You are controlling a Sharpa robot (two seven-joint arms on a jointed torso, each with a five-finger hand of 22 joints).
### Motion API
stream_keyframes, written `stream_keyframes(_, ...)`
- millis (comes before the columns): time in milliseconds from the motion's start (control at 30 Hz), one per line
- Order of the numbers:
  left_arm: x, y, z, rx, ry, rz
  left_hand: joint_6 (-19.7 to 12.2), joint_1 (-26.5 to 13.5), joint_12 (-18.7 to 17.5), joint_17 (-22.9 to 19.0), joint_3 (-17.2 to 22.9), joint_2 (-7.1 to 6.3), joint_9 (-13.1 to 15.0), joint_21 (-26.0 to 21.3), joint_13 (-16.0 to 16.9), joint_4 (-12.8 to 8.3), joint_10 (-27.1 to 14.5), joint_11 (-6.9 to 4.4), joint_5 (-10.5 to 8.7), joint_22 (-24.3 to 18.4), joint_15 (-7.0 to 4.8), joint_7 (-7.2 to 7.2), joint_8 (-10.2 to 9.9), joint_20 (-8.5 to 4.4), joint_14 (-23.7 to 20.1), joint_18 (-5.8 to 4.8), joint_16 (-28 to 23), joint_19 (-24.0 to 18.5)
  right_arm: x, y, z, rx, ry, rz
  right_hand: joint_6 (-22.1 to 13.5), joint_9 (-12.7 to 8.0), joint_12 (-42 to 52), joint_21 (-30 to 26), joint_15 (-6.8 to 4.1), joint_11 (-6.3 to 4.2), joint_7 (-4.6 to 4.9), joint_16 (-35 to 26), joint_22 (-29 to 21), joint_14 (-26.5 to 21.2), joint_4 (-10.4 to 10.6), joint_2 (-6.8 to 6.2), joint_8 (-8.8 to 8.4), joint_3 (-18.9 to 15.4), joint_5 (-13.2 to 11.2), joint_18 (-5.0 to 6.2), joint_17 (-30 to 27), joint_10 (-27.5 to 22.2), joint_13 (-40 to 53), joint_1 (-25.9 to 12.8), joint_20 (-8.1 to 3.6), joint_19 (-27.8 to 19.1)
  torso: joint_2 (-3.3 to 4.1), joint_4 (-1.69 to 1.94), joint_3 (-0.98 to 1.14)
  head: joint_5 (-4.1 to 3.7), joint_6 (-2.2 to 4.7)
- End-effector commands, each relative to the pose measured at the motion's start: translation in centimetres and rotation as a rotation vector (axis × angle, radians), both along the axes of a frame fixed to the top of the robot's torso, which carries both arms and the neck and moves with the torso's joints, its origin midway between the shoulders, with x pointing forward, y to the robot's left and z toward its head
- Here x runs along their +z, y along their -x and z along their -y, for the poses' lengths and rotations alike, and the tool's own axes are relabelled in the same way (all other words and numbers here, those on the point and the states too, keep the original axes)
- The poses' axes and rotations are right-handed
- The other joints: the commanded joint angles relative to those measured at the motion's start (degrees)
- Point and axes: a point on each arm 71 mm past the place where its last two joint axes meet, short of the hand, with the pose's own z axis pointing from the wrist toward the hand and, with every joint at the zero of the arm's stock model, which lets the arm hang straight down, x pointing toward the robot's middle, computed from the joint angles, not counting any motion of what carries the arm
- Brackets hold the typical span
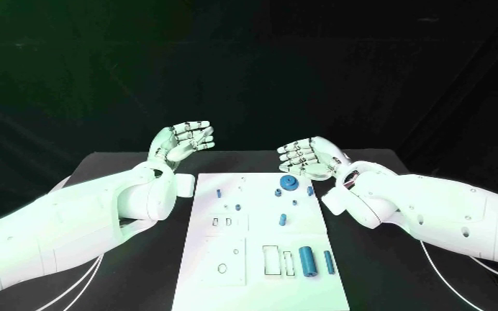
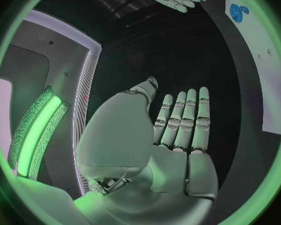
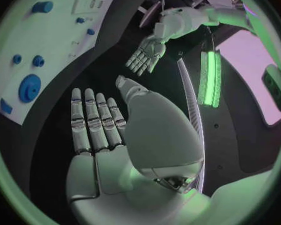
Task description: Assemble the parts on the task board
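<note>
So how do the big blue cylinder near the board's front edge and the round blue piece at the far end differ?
The big blue cylinder lies on its side, long and rod-shaped; the round blue piece looks like a flat, wide disc. The cylinder lies close to the robot, beside a thinner blue rod; the disc lies near the right hand. Both are blue, lie on the task board, and are untouched.

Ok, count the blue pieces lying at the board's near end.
2: a thick blue cylinder and a thin blue cylinder beside it, near the task board's right edge; tiny ones may be hidden.
</note>
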Motion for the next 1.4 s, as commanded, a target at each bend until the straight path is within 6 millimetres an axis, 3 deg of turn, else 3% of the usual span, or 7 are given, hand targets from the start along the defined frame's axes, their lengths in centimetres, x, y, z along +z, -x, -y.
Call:
stream_keyframes(33,0.7,0.4,0.2,-0.078,-0.005,0.037,2.7,0.2,0.3,1.1,1.3,-0.29,0.3,1.2,-0.2,-1.2,3.2,-1.02,0.21,0.3,-1.06,2.98,0.7,-0.76,3.1,0.82,1.3,2.5,1.0,-0.1,-0.4,0.063,0.21,0.171,7.4,0.7,0.3,2.9,-2.03,-1.53,0.79,1.9,0.7,8.4,-1.3,-2.19,1.52,4.1,0.1,1.21,0.9,8.2,0.2,0.8,-2.27,9.0,1.52,0.24,-0.09,-0.57,0.34)
stream_keyframes(233,1.7,1.5,0.3,-0.169,-0.004,0.067,5.0,-1.6,0.1,3.8,2.6,-2.26,0.4,3.7,-0.1,-2.1,8.3,-2.58,0.23,1.1,-2.97,1.75,0.7,-2.74,8.6,0.79,3.4,7.1,2.2,-0.5,-0.5,0.061,0.354,0.244,10.5,1.3,0.4,6.7,-4.53,-3.36,-0.59,3.9,2.4,14.9,-1.1,-4.36,2.56,5.8,-0.3,1.05,2.9,14.0,0.3,-0.3,-4.99,14.9,3.08,0.7,-0.44,-1.69,1.21)
stream_keyframes(500,2.9,2.9,0.5,-0.221,0.007,0.059,6.7,-2.7,-0.8,7.5,4.4,-3.09,0.5,6.2,0.0,-2.8,12.0,-3.39,0.24,2.1,-4.42,1.5,0.4,-4.44,13.1,0.72,5.7,10.4,3.3,-0.8,-0.6,0.068,0.551,0.289,13.0,2.5,0.0,13.8,-7.04,-4.77,-1.79,7.5,6.6,23.2,-1.0,-6.64,3.22,5.0,-0.9,0.91,7.4,15.8,0.3,-1.7,-7.84,20.4,5.15,1.27,-0.65,-2.62,1.11)
stream_keyframes(700,3.3,3.7,0.5,-0.242,0.016,0.052,7.4,-5.5,-1.3,11.8,4.0,-4.07,0.5,8.4,0.5,-2.2,13.8,-3.96,0.25,3.2,-5.36,1.12,0.1,-5.49,16.0,0.67,9.0,12.7,3.5,-0.5,-0.9,0.107,0.672,0.289,13.7,4.5,0.4,22.9,-9.03,-6.44,-3.27,18.4,13.1,29.1,1.0,-8.55,3.23,4.8,-0.6,0.98,19.7,17.3,1.4,-2.6,-10.27,24.2,6.57,1.95,-0.75,-3.63,1.0)
stream_keyframes(867,3.6,4.5,0.1,-0.251,0.019,0.048,7.5,-5.9,-2.1,15.7,4.3,-4.3,0.6,10.2,0.6,-3.0,14.1,-4.11,0.27,4.1,-5.74,0.97,-0.5,-6.08,16.4,0.59,11.9,13.5,3.3,-0.4,-1.1,0.137,0.775,0.285,13.0,7.2,0.6,52.8,-9.77,-7.26,-4.03,36.7,47.6,31.7,2.6,-9.56,3.23,6.1,0.0,-3.25,37.2,18.8,3.4,-2.5,-11.07,31.1,7.61,2.41,-0.79,-4.31,0.94)
stream_keyframes(933,3.7,4.8,-0.2,-0.251,0.02,0.047,7.4,-6.0,-2.4,16.7,4.4,-4.36,0.6,10.7,0.7,-3.2,13.9,-4.08,0.25,4.4,-5.72,1.01,-0.7,-6.15,16.1,0.54,12.7,13.4,3.2,-0.4,-1.1,0.144,0.807,0.286,12.8,8.2,0.4,60.1,-9.86,-7.19,-4.1,45.6,56.3,31.7,2.8,-9.64,3.4,6.4,0.0,-4.37,45.4,18.9,4.3,-2.5,-11.04,32.2,7.88,2.43,-0.8,-4.48,1.0)
stream_keyframes(1400,4.0,5.4,-1.5,-0.251,0.019,0.044,7.1,-6.0,-3.5,18.8,4.5,-4.27,0.5,11.3,0.5,-3.9,12.9,-3.76,0.23,4.9,-5.42,1.21,-1.2,-6.03,14.2,0.43,13.9,12.5,2.8,-0.5,-1.3,0.145,0.92,0.273,11.6,11.3,0.1,74.8,-9.08,-6.44,-4.38,65.1,75.3,34.0,3.9,-9.49,3.18,5.4,0.0,-7.02,62.8,14.9,5.4,-2.6,-10.14,36.7,8.98,3.44,-0.98,-5.58,0.95)
